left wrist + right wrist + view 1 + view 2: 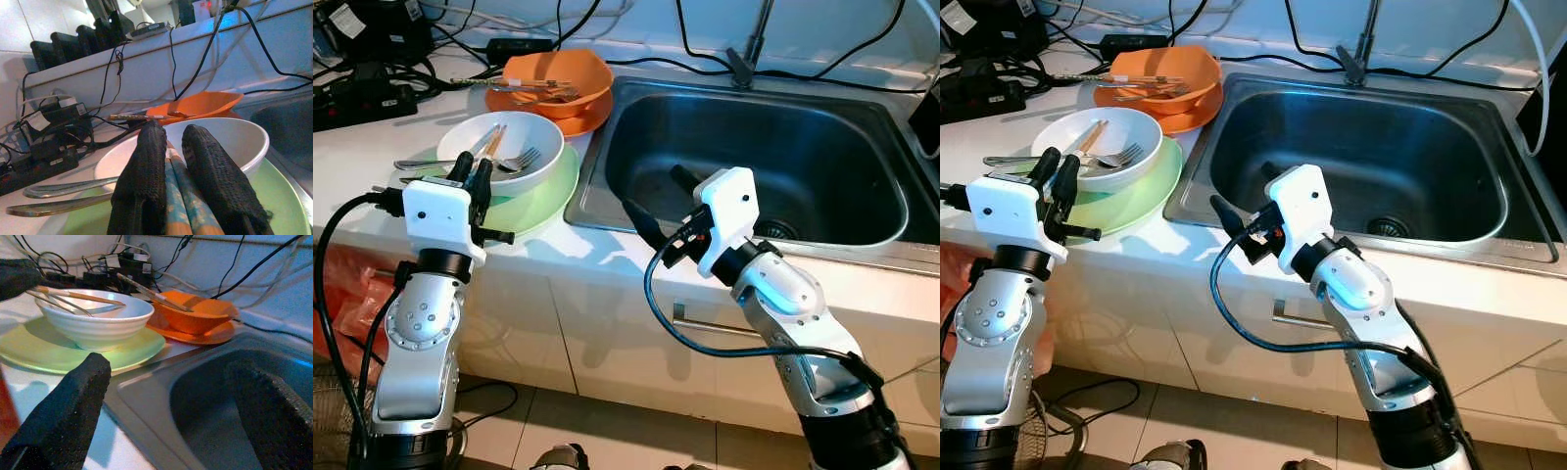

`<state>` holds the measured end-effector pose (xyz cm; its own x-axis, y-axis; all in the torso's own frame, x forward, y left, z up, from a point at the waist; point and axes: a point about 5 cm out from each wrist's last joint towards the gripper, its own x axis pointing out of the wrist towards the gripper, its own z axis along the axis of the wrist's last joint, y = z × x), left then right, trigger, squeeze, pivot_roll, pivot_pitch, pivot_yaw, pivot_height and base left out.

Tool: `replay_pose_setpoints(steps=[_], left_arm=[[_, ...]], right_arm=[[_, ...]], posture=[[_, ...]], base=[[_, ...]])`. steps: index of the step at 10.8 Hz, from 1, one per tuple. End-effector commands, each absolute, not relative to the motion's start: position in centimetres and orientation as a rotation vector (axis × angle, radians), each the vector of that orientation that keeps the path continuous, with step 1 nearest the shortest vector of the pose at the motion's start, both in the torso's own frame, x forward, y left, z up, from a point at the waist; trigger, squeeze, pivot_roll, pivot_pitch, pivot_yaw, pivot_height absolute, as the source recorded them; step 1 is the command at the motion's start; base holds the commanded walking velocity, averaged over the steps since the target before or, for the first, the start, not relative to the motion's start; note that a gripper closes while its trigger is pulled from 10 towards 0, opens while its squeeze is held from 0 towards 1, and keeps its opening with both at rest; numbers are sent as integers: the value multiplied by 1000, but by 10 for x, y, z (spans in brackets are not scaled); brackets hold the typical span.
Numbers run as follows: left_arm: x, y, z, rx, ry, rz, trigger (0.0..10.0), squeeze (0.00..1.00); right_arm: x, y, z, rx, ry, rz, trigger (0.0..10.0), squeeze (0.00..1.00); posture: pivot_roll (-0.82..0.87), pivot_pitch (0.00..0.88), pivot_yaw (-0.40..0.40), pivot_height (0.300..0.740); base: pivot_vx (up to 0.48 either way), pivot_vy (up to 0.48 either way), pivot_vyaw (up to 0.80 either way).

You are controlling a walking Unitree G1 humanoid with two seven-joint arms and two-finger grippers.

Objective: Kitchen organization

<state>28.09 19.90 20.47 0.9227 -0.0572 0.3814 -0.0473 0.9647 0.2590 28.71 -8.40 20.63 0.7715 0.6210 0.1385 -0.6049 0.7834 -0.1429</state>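
We see a white bowl (499,147) on a pale green plate (548,201), on the bench (372,147) beside the steel sink (754,157). Wooden chopsticks (182,196) with blue patterned ends and a fork (514,160) lie in the bowl. Behind it sits an orange bowl (558,78) with more utensils. Our left gripper (475,174) reaches over the white bowl's near rim, its fingers (146,181) closed around the chopsticks. Our right gripper (661,211) hangs over the sink's front edge, fingers (73,401) spread wide, holding nothing.
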Motion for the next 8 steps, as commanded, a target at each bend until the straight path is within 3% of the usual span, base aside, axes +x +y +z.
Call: replay_pose_setpoints(steps=[1,8], left_arm=[[282,201,206,265,-405,0,0,0],[283,196,210,256,-418,-22,0,0]], right_arm=[[288,-85,207,-69,-165,685,10000,0],[273,-85,212,46,-125,878,10000,0]], posture=[[42,121,3,740],[40,121,3,740]], base=[[0,0,0],[0,0,0]])
